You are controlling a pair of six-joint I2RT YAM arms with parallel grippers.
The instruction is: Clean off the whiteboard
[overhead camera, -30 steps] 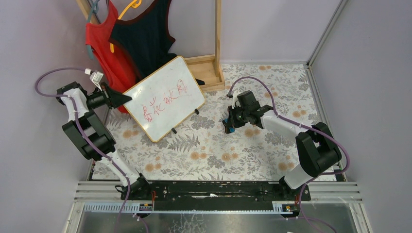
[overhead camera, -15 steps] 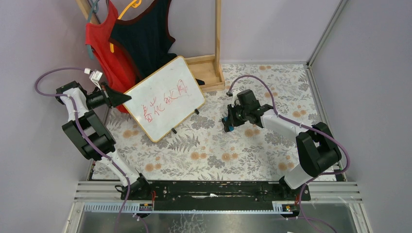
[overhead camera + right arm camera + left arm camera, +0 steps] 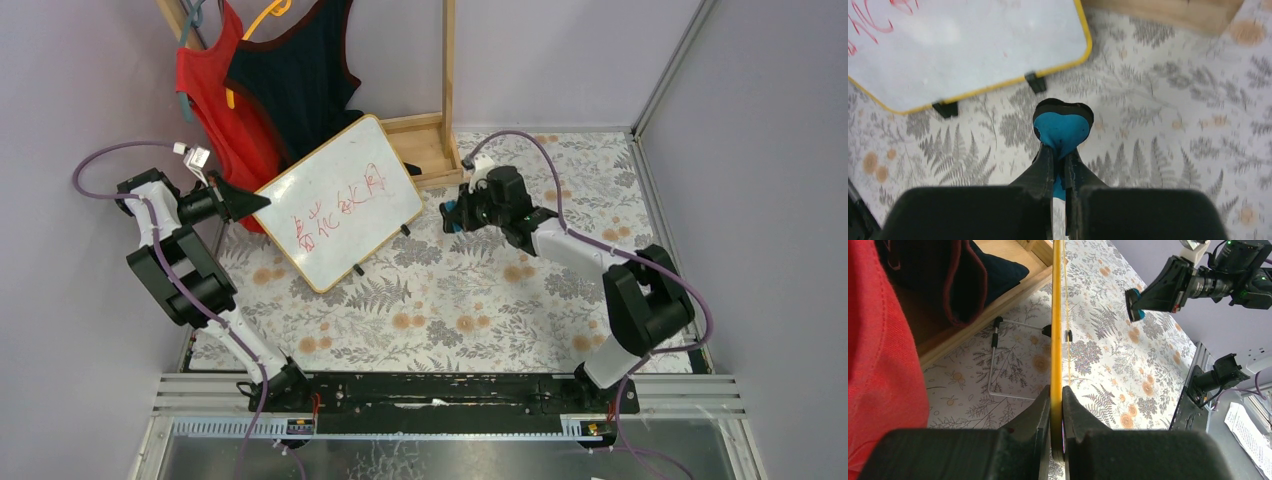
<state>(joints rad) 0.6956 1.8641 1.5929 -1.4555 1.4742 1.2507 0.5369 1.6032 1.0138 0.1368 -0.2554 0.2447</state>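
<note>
One row of red characters (image 3: 335,212) crosses your wood-framed whiteboard (image 3: 345,180), propped on black feet (image 3: 358,269) at the far left of the desk (image 3: 480,300); your left claw (image 3: 1057,397) pinches its left edge, your outstretched right claw (image 3: 1060,160) grips a blue eraser (image 3: 1062,127) just right of it

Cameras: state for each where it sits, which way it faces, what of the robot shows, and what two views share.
Top external: fixed above and behind, looking down on the table; left arm and right arm show.
Left wrist: on the left arm, looking along the whiteboard's frame edge; left fingers clamp it.
Right wrist: on the right arm, looking down; right fingers hold the blue eraser.
Shared: both wrist views show that eraser.
</note>
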